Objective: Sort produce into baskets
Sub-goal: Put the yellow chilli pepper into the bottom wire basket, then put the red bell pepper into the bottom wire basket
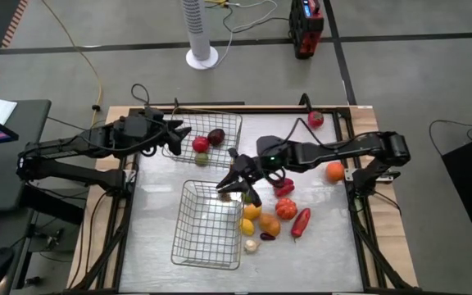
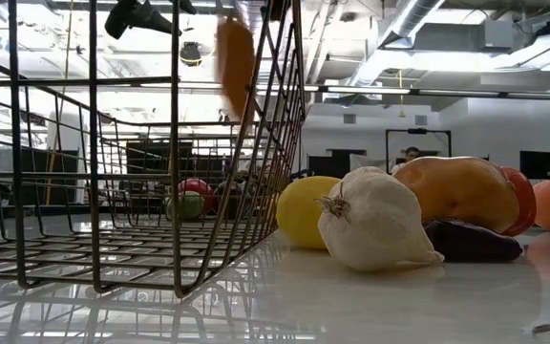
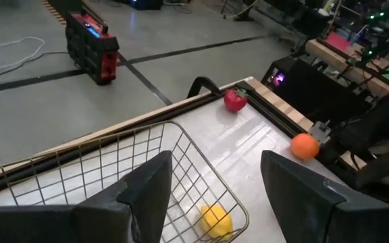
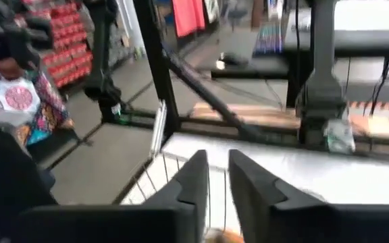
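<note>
High view, listed from left to right.

Left gripper (image 1: 179,131): held over the near-left edge of the far basket (image 1: 228,123), fingers spread wide, nothing between them. In the left wrist view a yellow piece (image 3: 215,219) is seen lying on the table beside that basket.

Far basket contents: a red apple (image 1: 201,145), a dark plum (image 1: 215,136) and a green piece (image 1: 201,159), close together.

Near basket (image 1: 207,225): no produce can be made out on its floor. In the low view an orange piece (image 2: 236,53), blurred, is seen high inside the wire wall, apparently dropping.

Right gripper (image 1: 234,187): poised over the right rim of the near basket, jaws nearly closed with a narrow slit left between them; nothing is gripped.

Loose produce: lemon (image 1: 247,229), orange (image 1: 270,226), garlic (image 1: 251,245), tomato (image 1: 286,208), long red pepper (image 1: 301,221), all clustered just right of the near basket; another orange (image 1: 335,171) by the right edge; a red pepper (image 1: 315,120) at the far corner.

Step in hand, as judged: a release into the near basket. It is best done with the fingers kept inside the rim line until fully parted, so that the piece is not bounced off the wire.
</note>
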